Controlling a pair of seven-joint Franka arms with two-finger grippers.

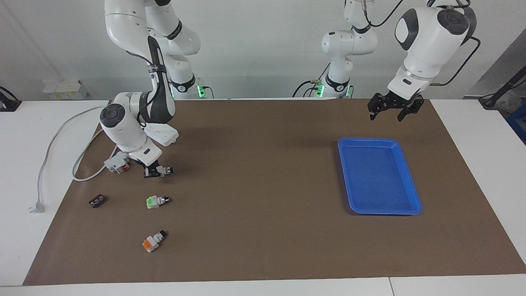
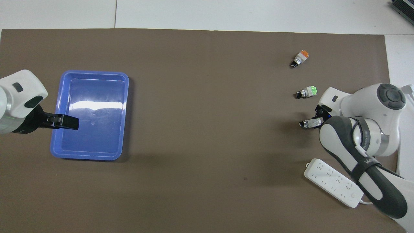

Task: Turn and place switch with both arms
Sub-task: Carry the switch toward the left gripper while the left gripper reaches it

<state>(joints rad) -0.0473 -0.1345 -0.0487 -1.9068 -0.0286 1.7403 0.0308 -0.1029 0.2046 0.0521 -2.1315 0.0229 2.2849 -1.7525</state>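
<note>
My right gripper (image 1: 153, 171) is shut on a switch (image 1: 163, 169), low over the mat at the right arm's end. The switch's white body and black knob stick out sideways; its whitish end is hidden by the fingers. It shows in the overhead view (image 2: 308, 123) beside the gripper (image 2: 318, 119). A second switch (image 1: 155, 201) with a bright green end lies on the mat farther from the robots; it also shows in the overhead view (image 2: 307, 92). My left gripper (image 1: 390, 111) waits open and empty in the air by the tray's edge (image 2: 66, 122).
A blue tray (image 1: 380, 142), with nothing in it, sits toward the left arm's end (image 2: 93, 73). An orange-ended switch (image 1: 153, 241), a white-and-red block (image 1: 117, 163), a small dark part (image 1: 96, 201) and a white power strip (image 2: 333, 186) with its cable lie around the right arm.
</note>
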